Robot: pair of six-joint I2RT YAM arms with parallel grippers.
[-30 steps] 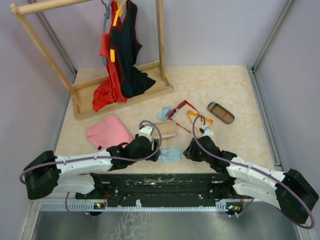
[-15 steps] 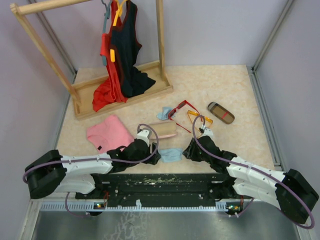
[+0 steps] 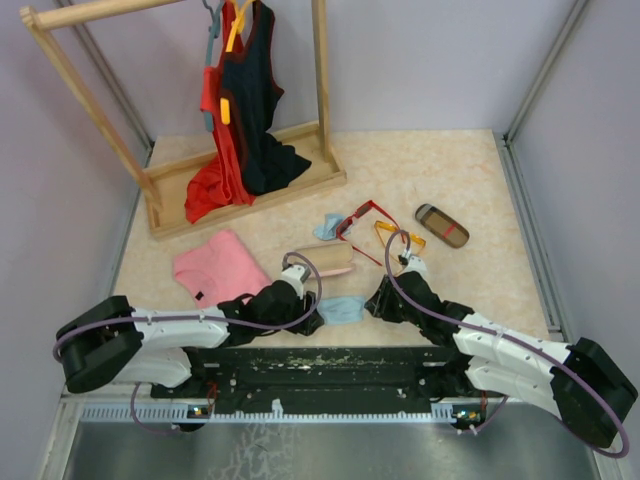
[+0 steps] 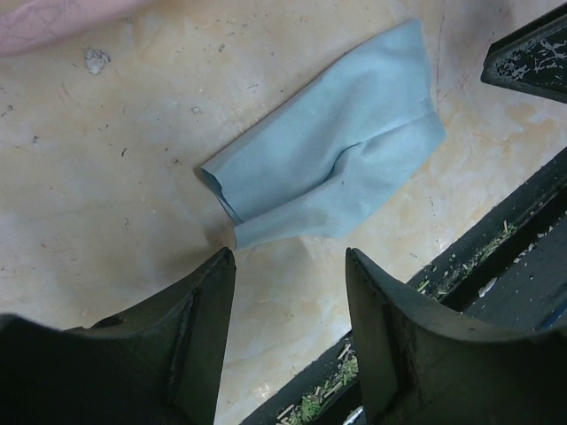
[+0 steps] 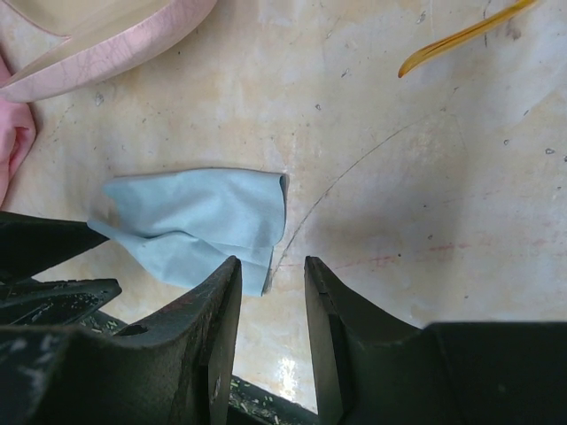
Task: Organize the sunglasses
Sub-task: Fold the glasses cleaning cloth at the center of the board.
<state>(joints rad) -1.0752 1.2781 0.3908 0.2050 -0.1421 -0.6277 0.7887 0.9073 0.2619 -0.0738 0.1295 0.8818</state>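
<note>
Closest to us, our left gripper (image 4: 288,257) sits just left of the blue cloth (image 3: 342,309), fingers spread and nothing in them. Our right gripper (image 5: 270,261) is just right of that cloth, fingers only a bit apart, empty too. Right behind the cloth we've got the pink case (image 3: 325,260). Further back and off to the cloth's right, the red sunglasses (image 3: 358,220) and orange sunglasses (image 3: 398,237) lie next to each other.

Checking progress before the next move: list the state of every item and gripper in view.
Red plastic-framed sunglasses: arms unfolded, outside any case.
Thin orange-yellow sunglasses: lying uncased.
Pink oval case: open.
Brown red-striped oval case: shut.
Near light blue cloth: loosely folded.
Left gripper: open, empty.
Right gripper: open, empty.
</note>
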